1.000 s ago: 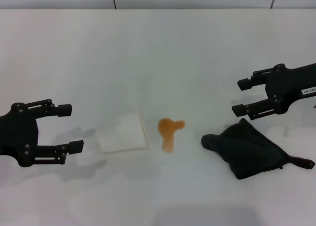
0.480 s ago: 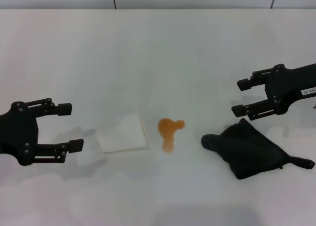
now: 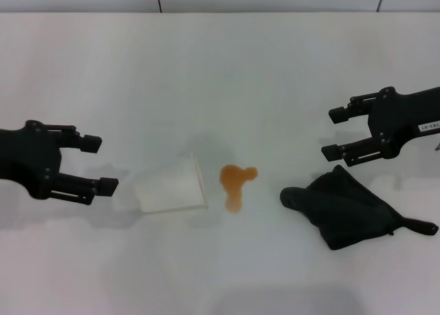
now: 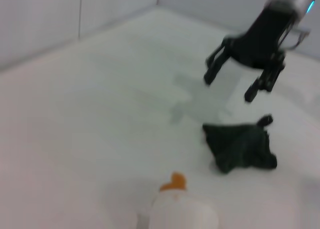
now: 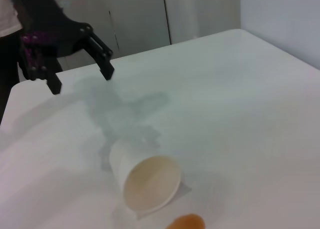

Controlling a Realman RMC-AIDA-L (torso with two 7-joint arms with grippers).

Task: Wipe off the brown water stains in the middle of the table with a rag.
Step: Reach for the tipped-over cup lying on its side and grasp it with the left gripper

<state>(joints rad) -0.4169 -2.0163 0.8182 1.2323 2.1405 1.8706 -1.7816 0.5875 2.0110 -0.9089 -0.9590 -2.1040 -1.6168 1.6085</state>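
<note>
At mid-table (image 3: 275,74) the orange-brown puddle (image 3: 234,182) sits unwiped. I hold my right gripper (image 3: 331,131), fingers spread, just above the crumpled black rag (image 3: 347,206); next, descend and grasp. My left gripper (image 3: 100,164) moves, open, beside the tipped white paper cup (image 3: 172,187).

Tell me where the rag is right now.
In the head view, the rag lies on the table at the robot's right, beside the brown water stains, just below the open right gripper.
</note>
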